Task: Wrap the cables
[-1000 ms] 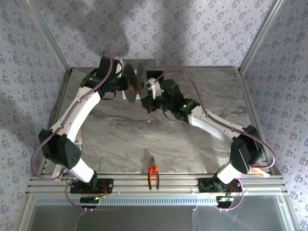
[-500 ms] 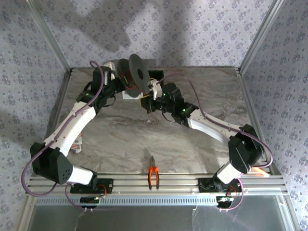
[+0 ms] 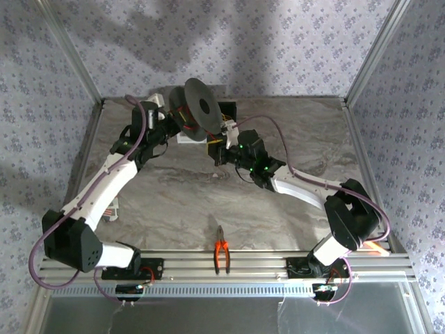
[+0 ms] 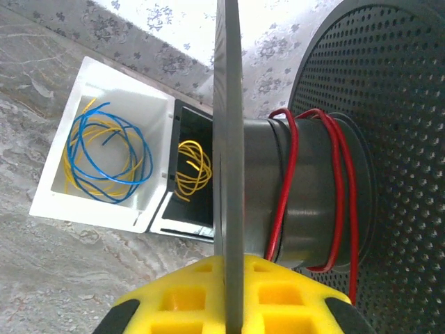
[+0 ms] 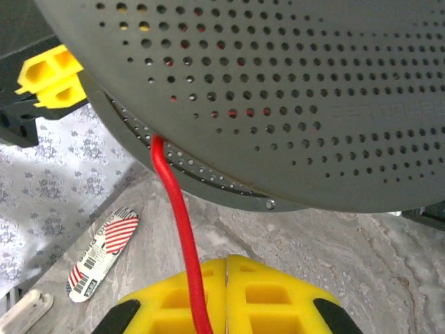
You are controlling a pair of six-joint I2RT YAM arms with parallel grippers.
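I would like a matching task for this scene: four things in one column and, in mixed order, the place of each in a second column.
1 red wire
2 pliers
3 blue wire
4 spool

a in the white box
b at the near edge of the table
c clamped by its flange in the left pincer
d wound on the spool, pinched in the right pincer

Pairs: 1-d, 2-b, 3-a, 4-c

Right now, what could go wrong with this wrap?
1. The left gripper clamps the spool by one thin flange edge; a hard pull may twist it loose.
2. The red wire runs from the right gripper into the spool right at the flange rim and may snag there.
3. The turns on the core sit spread apart; slack may loosen them.
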